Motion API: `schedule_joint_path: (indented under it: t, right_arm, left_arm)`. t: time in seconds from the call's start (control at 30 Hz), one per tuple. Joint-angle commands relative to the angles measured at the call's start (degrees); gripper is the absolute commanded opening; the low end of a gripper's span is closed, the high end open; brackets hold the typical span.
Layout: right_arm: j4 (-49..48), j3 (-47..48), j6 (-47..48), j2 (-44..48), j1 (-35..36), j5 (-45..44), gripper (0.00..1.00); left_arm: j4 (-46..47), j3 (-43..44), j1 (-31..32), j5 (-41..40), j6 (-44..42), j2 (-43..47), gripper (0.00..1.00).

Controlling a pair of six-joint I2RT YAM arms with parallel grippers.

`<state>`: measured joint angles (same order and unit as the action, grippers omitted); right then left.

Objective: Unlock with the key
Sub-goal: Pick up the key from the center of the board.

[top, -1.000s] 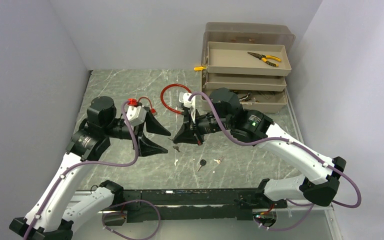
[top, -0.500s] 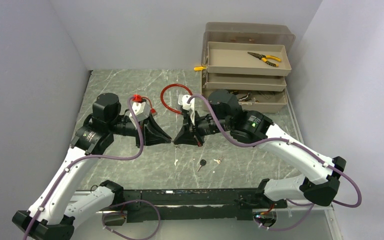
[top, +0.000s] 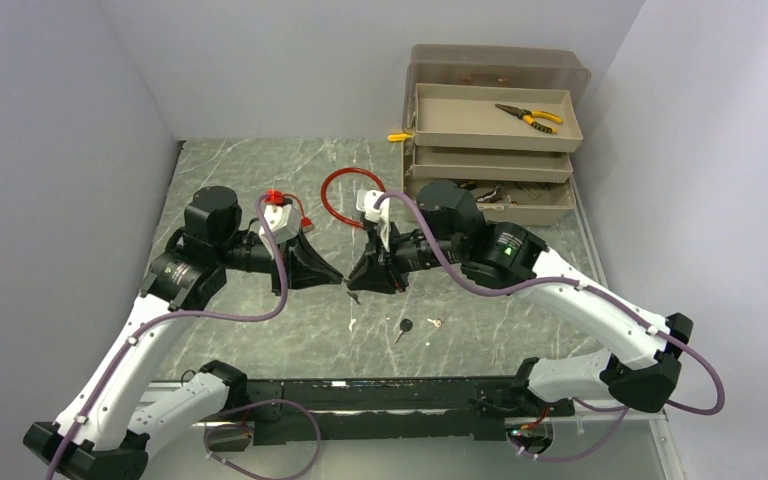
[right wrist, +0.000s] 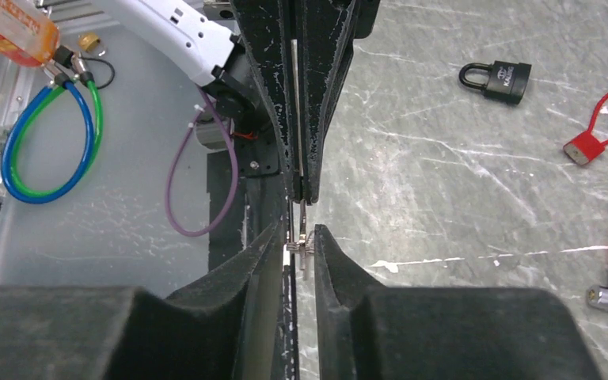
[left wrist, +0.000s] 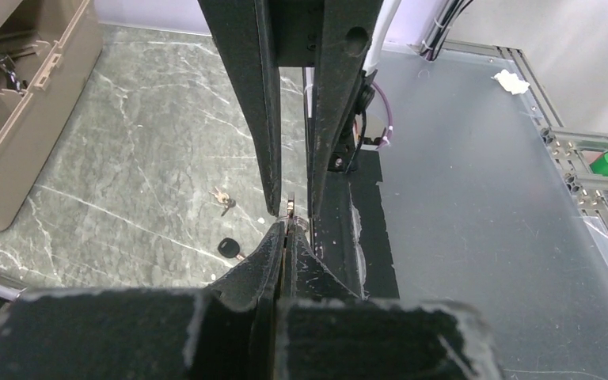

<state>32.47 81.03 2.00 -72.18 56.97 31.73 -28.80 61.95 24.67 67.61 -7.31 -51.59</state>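
A small metal key [right wrist: 303, 237] hangs in the air between the two grippers, which meet tip to tip over the table's middle. My left gripper [top: 337, 276] [left wrist: 288, 228] is shut on the key, with its fingers [right wrist: 301, 158] pressed together. My right gripper [top: 353, 281] [right wrist: 302, 241] is slightly open; its fingers stand on either side of the key's ring end with a narrow gap. A black padlock [right wrist: 499, 79] lies flat on the table in the right wrist view; the top view does not show it.
A black-headed key [top: 405, 326] and a small key bunch [top: 437, 321] lie on the marble just in front of the grippers. A red cable loop [top: 345, 195] and a red lock [top: 276, 197] lie behind them. A tiered toolbox [top: 495, 150] with pliers [top: 528, 117] stands at the back right.
My left gripper shut on the key. The right gripper's jaws have parted a little.
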Motion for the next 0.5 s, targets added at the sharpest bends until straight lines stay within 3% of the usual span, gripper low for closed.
schedule_joint_path:
  t: [0.0,0.33,0.47]
  right_arm:
    - [-3.6,-0.3,0.5,3.0,0.4,-0.7,0.29]
    - [-9.1,-5.1,-0.6,5.3,0.4,0.2,0.73]
    - [-11.2,-5.8,-0.8,5.0,0.2,-0.7,0.78]
  left_arm:
    - [-0.1,2.4,-0.1,-0.2,-1.6,1.0,0.0]
    - [1.1,3.1,-0.1,-0.3,-0.6,1.5,0.0]
    - [1.4,3.2,-0.1,0.0,0.1,1.6,0.0]
